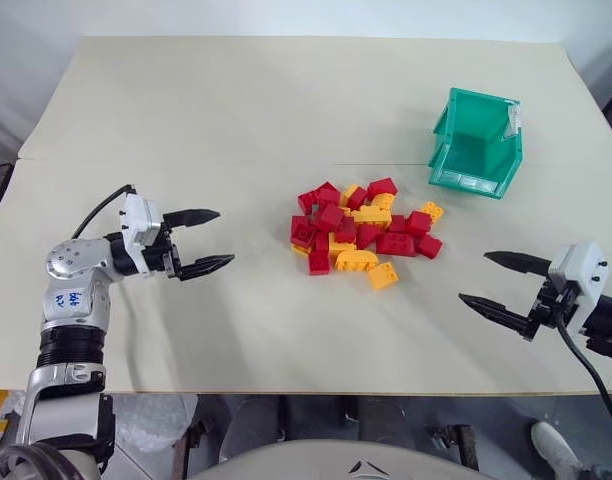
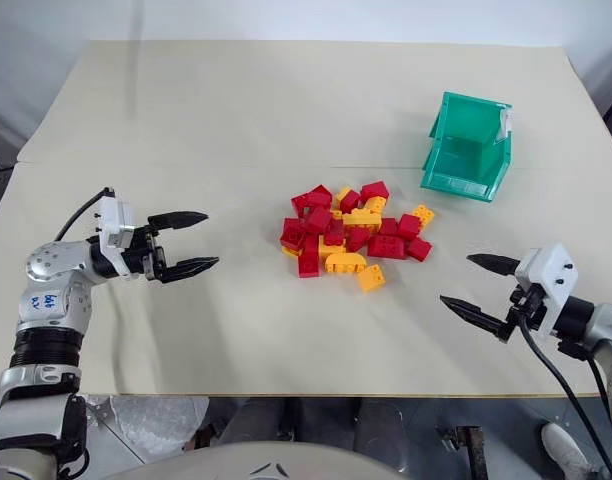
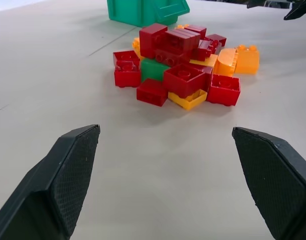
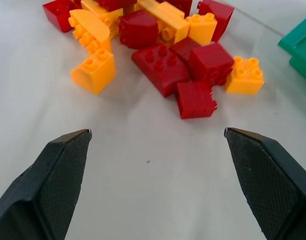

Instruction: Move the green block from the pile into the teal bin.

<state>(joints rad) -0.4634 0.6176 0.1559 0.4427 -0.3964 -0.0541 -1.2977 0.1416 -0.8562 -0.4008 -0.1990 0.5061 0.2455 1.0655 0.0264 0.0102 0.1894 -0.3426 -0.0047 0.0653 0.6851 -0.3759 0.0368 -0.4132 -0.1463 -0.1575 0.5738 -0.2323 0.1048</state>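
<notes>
I find the green block [image 3: 154, 69] in my left wrist view, wedged low in the pile [image 1: 364, 231] on the side facing my left arm, with red bricks touching it on both sides and more red bricks stacked above it. From the head cameras I cannot pick it out; red and yellow bricks cover it. The pile sits near the middle of the table [image 1: 236, 110], a loose cluster with a few yellow bricks strayed to its near edge.

The teal bin [image 1: 477, 143] stands beyond the pile and off to my right, well apart from the bricks, its sloped open front turned toward the near side of the table.

My left gripper [image 1: 211, 241] hangs over the table to the left of the pile, well apart from it. The forearm comes up from the near left corner and the wrist bends so the two black fingers point roughly level across the table toward the bricks. The fingers are spread wide and hold nothing.

My right gripper [image 1: 494, 281] sits to the right of the pile and nearer to me, also clear of it. It points inward toward the bricks, dipped slightly toward the tabletop, fingers spread wide with nothing between them.
</notes>
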